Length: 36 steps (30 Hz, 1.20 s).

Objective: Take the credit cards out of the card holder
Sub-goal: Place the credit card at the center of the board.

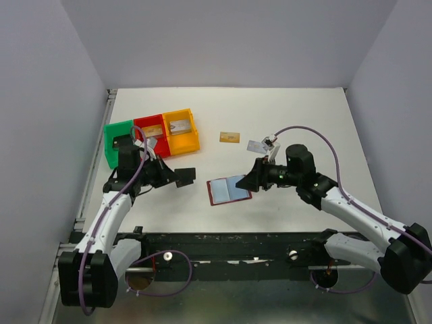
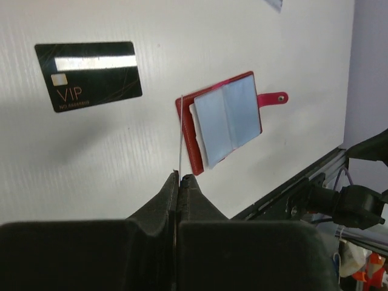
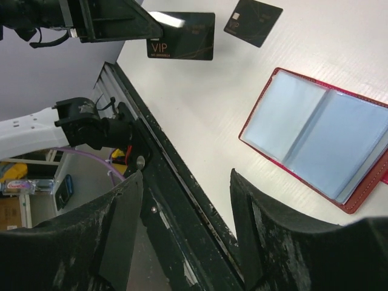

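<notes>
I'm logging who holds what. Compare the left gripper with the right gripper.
The left gripper is shut; the right gripper stands open. The left gripper pinches a thin card, seen edge-on from its wrist; the right gripper holds nothing. The left gripper is on the left of the open card holder, the right gripper on its right. Both hang above the table, pointing toward the card holder.
</notes>
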### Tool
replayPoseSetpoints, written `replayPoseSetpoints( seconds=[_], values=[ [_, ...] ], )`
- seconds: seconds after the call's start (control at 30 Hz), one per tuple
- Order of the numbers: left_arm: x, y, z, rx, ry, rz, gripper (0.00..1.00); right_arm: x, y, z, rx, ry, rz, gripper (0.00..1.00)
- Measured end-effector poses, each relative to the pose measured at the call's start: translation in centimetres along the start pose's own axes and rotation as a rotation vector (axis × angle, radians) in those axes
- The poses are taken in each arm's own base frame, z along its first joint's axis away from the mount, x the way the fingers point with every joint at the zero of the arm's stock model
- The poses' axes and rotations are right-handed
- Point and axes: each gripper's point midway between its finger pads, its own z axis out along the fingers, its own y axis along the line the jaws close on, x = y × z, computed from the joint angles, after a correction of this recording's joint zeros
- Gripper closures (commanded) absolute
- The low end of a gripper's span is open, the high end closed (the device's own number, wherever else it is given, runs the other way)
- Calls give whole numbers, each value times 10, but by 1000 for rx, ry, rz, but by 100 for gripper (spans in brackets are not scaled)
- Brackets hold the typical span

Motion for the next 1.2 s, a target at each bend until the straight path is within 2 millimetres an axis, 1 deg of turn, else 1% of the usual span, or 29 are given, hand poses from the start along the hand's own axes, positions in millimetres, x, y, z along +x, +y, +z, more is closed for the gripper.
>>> replayPoseSetpoints(
  seconds=[0.1,0.23,0.63,0.97,1.2],
  values=[
    [13,13,6,-29,71,-34,100,6,-7,5,11,30,13,34],
    [23,21,13,-38,130,-56,100,14,-13,10,13,67,33,34],
    [44,45,31,-75,255,-136,99,16,-8,11,-18,83,32,34],
    [42,50,38,-81,278,-134,99,18,-6,11,-30,92,34,34],
    [39,51,41,-83,286,-128,87,19,-6,11,-34,99,37,34]
  ],
)
